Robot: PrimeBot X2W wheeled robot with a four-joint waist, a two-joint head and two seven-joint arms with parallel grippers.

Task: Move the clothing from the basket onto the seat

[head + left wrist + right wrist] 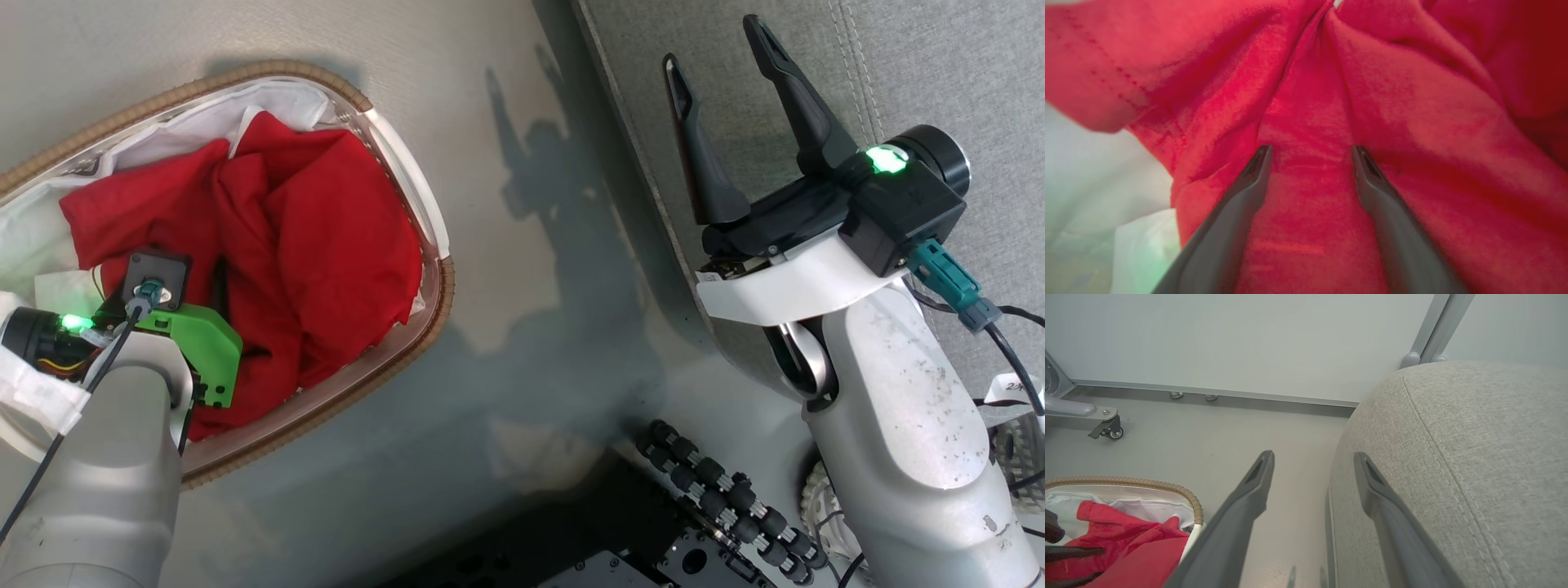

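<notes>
Clothing (326, 237) was a soft red matte knit, crumpled in deep folds and heaped inside the basket (442, 287), with none on the seat (939, 73). The basket was oval with a brown woven rim and glossy white plastic wall, and a thin white liner (277, 102) was bunched along the far side. The seat was coarse grey weave with a rounded corner and a double stitched seam. Left gripper (1310, 151) was spread wide with nothing clamped; a flat band of red cloth ran between the dark fingers (1241, 196), with the tips at the fabric surface, and I couldn't tell if they pressed in. Right gripper (711, 39) was spread just as wide and empty, hanging over the seat's near edge without touching it. A strip of smooth grey floor (506, 245) lay bare between basket rim and seat edge. In the right wrist view, a castered frame leg (1106, 428) stood by the pale wall, well apart from the basket.
</notes>
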